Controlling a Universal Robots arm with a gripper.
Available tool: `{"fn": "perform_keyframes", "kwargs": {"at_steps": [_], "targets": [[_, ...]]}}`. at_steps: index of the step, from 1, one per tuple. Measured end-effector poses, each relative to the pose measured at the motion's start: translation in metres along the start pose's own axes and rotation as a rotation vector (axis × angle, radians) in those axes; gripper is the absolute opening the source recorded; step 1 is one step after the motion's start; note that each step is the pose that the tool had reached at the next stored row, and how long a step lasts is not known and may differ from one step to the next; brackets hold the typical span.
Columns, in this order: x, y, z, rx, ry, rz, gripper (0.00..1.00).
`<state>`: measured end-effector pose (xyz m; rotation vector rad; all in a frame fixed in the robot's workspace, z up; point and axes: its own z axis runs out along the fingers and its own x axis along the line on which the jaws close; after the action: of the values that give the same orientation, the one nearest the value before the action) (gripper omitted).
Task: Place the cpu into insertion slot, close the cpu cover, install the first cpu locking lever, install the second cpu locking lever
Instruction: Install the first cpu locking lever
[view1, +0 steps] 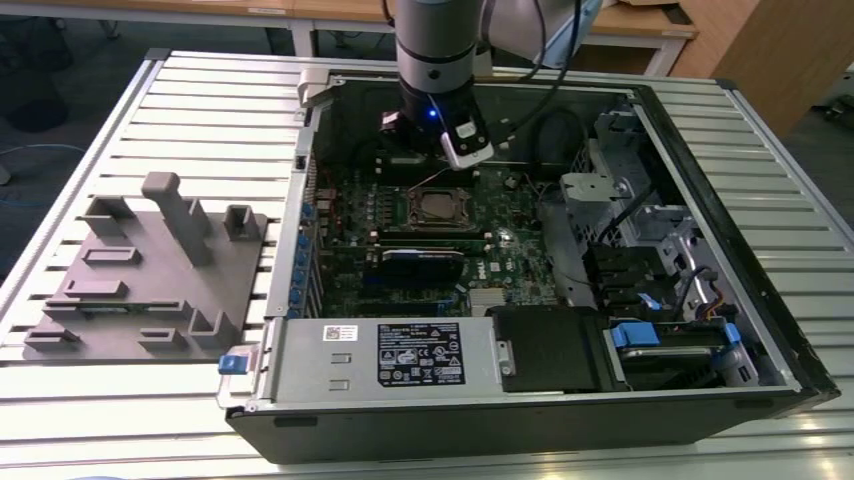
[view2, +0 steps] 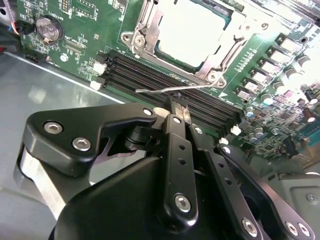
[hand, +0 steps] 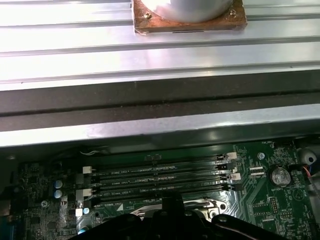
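Watching from beside the counter (view1: 200, 90): the arm reaches down into the open computer case (view1: 747, 250), which lies on its side.

Status of steps, as judged from what shows:
- Step 1 looks done. The cpu (view2: 192, 30) sits flat in the insertion slot (view1: 412, 208), silver top up, with the green motherboard (view2: 90, 25) all around it.
- Step 2 looks done. The cpu cover (view2: 200, 69) lies down over the chip, its frame bordering the silver top on the sides I can see.
- Step 3 is in hand, not finished. One locking lever (view2: 150, 90), a thin bright rod, stands out clear of the socket and crosses above the black memory slots (view2: 150, 75). It is not tucked down along the cover.
- Step 4: no sign of it. I cannot make out the second lever well enough to say how it lies.

Gripper (view2: 172, 106): the fingers are drawn together, tips right at the rod and touching it. The rod is not pinched between them, at most pressed by them. Nothing is carried.

The grey fixture block (view1: 147, 280) on the counter sits well apart from the work, at the exterior view's left.
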<state>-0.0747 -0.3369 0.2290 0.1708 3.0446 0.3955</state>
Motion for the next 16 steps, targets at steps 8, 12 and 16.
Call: {"fn": "perform_keyframes", "kwargs": {"at_steps": [8, 12, 16], "targets": [[-0.0003, -0.0001, 0.0006, 0.0001, -0.0021, 0.007, 0.10], [-0.0002, -0.0007, 0.0026, 0.0002, -0.0021, 0.008, 0.10], [-0.0002, -0.0010, 0.0036, 0.0008, -0.0034, 0.013, 0.10]]}}
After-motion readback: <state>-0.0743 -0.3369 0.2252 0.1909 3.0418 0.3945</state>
